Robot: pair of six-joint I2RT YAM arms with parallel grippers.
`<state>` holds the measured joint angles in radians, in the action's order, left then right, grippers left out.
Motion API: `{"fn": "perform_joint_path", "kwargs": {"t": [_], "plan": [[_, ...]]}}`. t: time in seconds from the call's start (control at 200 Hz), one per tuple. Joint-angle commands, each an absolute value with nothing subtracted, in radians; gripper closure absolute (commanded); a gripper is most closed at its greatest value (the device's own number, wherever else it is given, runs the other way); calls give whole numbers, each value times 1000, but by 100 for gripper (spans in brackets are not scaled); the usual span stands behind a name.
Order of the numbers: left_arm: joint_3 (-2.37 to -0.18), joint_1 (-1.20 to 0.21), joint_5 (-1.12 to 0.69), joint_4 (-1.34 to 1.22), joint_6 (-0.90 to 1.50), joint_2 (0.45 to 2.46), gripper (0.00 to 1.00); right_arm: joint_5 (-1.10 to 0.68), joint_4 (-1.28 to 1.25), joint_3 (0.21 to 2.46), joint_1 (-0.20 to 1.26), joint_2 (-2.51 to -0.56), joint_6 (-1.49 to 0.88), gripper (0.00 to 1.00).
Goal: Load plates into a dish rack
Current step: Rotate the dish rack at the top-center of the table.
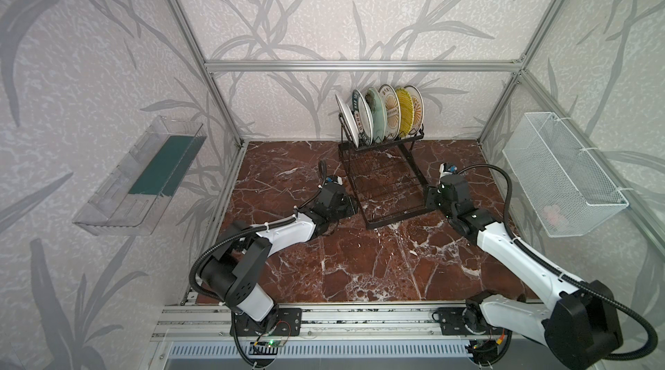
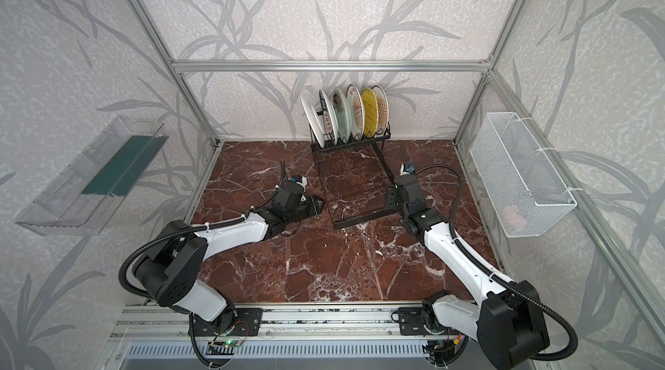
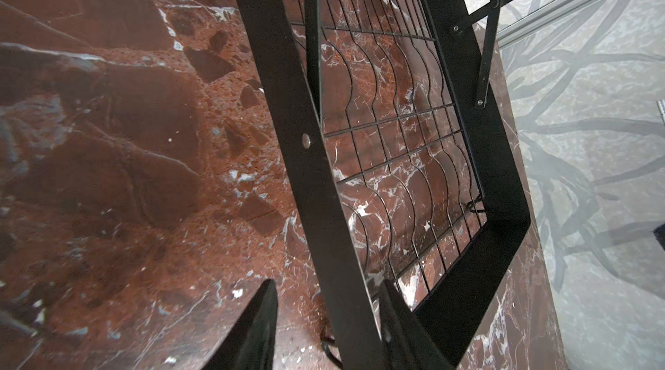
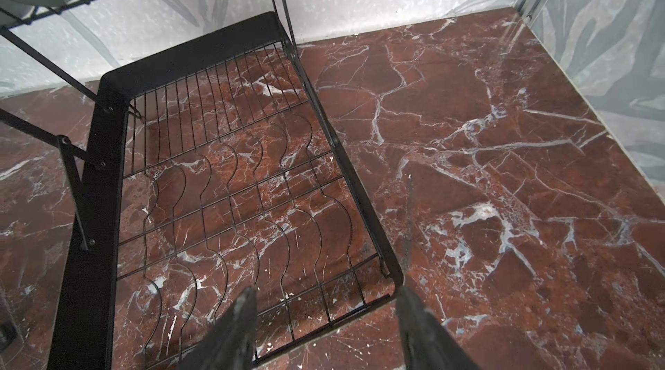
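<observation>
From the counter's [image 1: 360, 271] front edge the left arm [image 1: 280, 229] and right arm [image 1: 511, 253] reach to the black wire dish rack [image 1: 397, 217], which stands at the middle of the back edge. The wall-hung white mesh basket [image 1: 561, 174] holds something pink [image 1: 556, 213], blurred. The clear plastic tray [image 1: 140, 177] holds a dark green strip [image 1: 162, 166]. Six plates [image 1: 381, 116] stand upright in the rack's slotted section. The left gripper [image 3: 331, 328] has its fingers [image 3: 259, 332] spread astride the rack's side rail. The right gripper [image 4: 327, 328] has its fingers spread around a front corner.
</observation>
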<state>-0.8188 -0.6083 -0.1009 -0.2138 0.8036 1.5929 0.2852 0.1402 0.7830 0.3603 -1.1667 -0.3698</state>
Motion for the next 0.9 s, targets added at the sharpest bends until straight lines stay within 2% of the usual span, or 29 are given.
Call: {"fn": "perform_joint_path", "kwargs": {"t": [0.0,0.395,0.895], "plan": [[-891,-627,-62,-229,812,1638,56,275,150,767,351,-1136,-377,38],[-1018,-642,-1,-87,749,1740,69,264,158,750,319,-1104,-373,39],[-1077,-652,-5,-14,709,1813,73,258,156,741,306,-1103,-374,39]]}}
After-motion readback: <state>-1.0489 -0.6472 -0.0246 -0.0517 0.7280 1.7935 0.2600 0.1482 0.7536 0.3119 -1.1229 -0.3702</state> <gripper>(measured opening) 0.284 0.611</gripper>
